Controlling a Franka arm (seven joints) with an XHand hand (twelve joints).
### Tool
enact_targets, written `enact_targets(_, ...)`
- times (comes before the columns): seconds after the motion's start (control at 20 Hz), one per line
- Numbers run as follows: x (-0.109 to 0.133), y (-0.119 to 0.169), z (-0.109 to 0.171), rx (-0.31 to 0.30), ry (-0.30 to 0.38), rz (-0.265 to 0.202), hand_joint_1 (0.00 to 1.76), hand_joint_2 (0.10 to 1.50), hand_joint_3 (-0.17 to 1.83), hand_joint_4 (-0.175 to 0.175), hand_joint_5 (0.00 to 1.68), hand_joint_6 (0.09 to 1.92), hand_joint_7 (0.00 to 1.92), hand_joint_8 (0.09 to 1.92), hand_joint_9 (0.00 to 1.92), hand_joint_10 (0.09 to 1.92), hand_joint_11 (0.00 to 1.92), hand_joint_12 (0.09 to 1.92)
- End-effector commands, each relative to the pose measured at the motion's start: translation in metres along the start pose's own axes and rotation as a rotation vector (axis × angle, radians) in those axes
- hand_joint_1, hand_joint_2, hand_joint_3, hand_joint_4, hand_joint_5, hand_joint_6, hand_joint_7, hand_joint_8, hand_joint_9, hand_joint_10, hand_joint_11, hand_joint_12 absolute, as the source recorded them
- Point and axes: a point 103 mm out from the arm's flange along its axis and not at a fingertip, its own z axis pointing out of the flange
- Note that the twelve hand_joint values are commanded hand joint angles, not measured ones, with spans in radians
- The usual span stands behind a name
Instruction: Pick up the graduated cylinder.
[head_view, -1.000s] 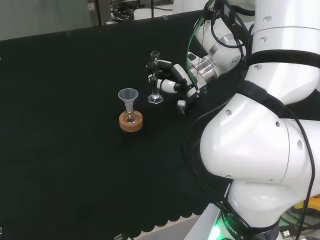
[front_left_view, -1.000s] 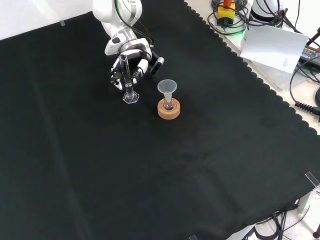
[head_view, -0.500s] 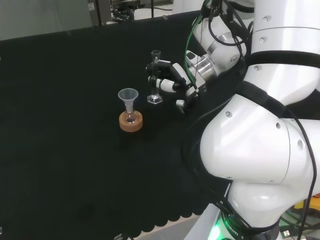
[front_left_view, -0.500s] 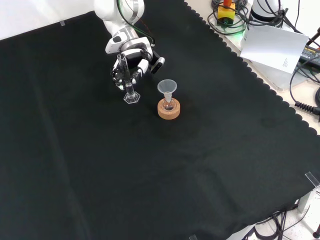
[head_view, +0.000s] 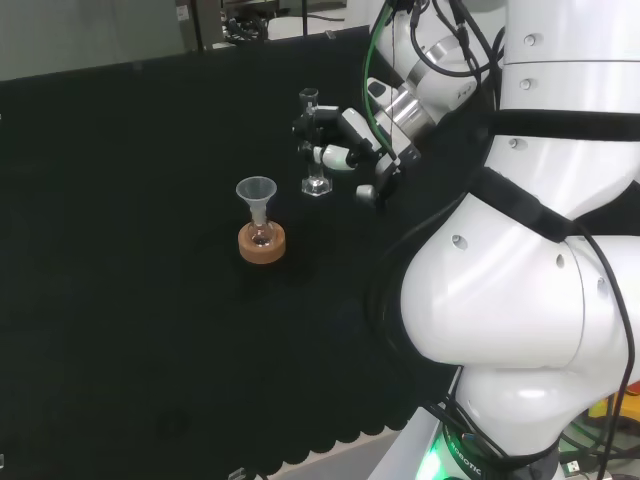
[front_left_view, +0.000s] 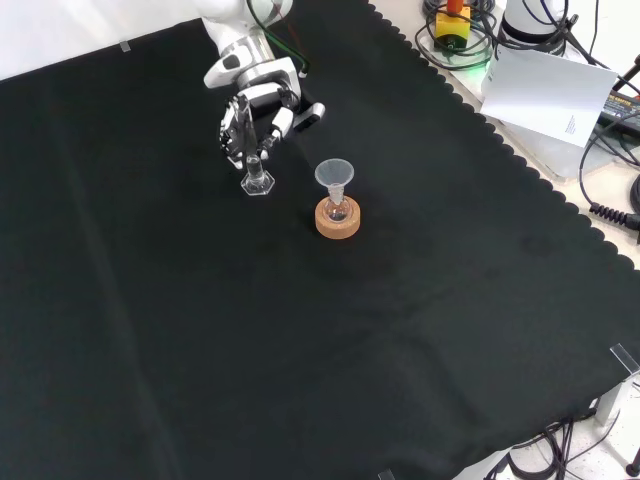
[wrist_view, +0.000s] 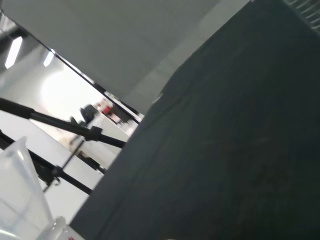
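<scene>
funnel flask on cork ring near, bare cloth elsewhere

The graduated cylinder is a slim clear tube on a hexagonal foot, upright in the head view's upper centre, its foot just above the bench's black cloth.

— Where is your hand?

— My hand hangs off my bent white arm, near the cloth's far edge in the front view.

— And the fingers?

— Curled round the graduated cylinder, I think; its clear glass is hard to see.
</scene>
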Motion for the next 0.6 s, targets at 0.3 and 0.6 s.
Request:
enact_targets(0.3,0.018,-0.012,-0.049,0.155,-0.291,-0.014,1.35,1.18,-0.01,-0.088,0.98,0.8,0.86,1.23,1.31,0.29,1.18,0.8)
enact_targets(0.6,0.035,-0.021,-0.065,0.264,-0.385,-0.005,1.35,1.17,-0.01,-0.085,0.99,0.8,0.87,1.21,1.32,0.27,1.19,0.79)
